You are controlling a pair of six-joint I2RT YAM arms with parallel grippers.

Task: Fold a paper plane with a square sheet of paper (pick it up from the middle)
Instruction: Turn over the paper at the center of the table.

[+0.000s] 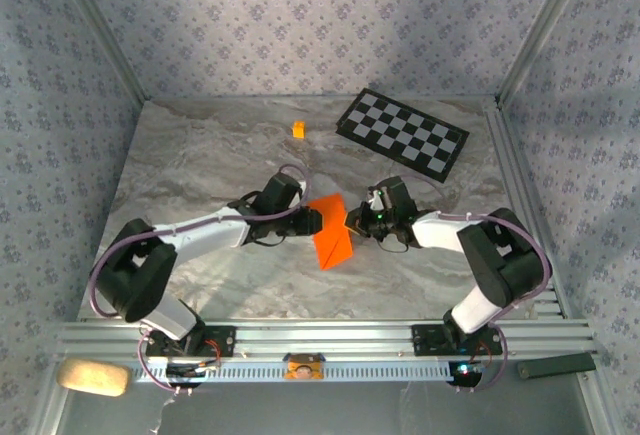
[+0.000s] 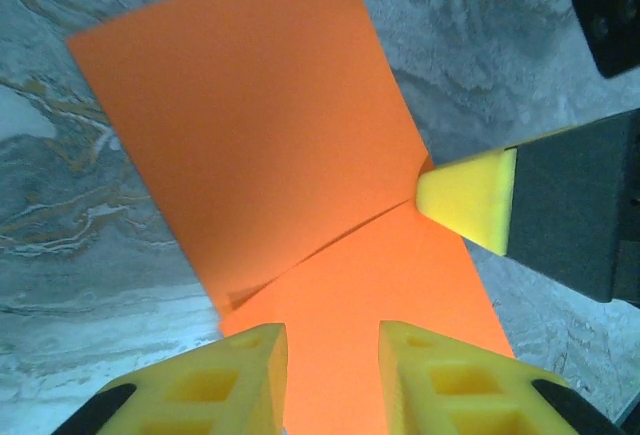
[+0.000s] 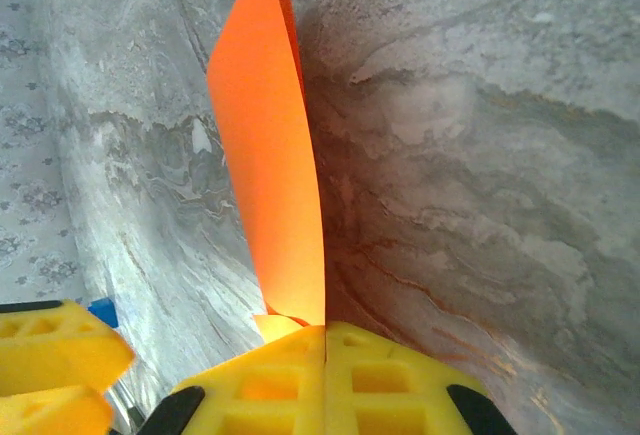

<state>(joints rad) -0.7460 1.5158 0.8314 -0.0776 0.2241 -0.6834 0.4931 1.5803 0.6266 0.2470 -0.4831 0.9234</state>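
Starting at the near edge: the metal rail (image 1: 330,340) carries the bases of the 2 arms. There's 1 tan pad (image 1: 92,376) lying off its left end and 1 dark bar (image 1: 555,364) off its right end.

Further in, the left arm (image 1: 200,227) and right arm (image 1: 450,230) both reach toward the middle of the marble-look table (image 1: 200,155). They meet at the 1 sheet of paper (image 1: 331,239), which sits right between the 2 grippers.

The left gripper (image 2: 333,375) has its 2 yellow fingers (image 2: 240,380) a narrow gap apart. You can see the orange face-on through that gap, so it isn't pinching anything.

The right gripper (image 3: 325,365) is clamped tight on the paper. Its 2 yellow pads (image 3: 390,375) are pressed together with the orange edge coming out of the seam. From the left wrist camera you can see it biting the paper's side edge, right where a fold line ends.

The paper itself is bright orange and already folded, not a flat square. 1 flap overlaps the rest along a slanted crease. From the right wrist camera it stands up on edge as a tall, narrow double layer. From above it looks like a pointed shape with its tip aimed at the near edge. Can't tell if it touches the table.

Past that there's 1 tiny orange-yellow cube (image 1: 298,129) and 1 black-and-white checkered board (image 1: 402,131) lying flat near the far right. Behind them are the patterned walls (image 1: 320,15).
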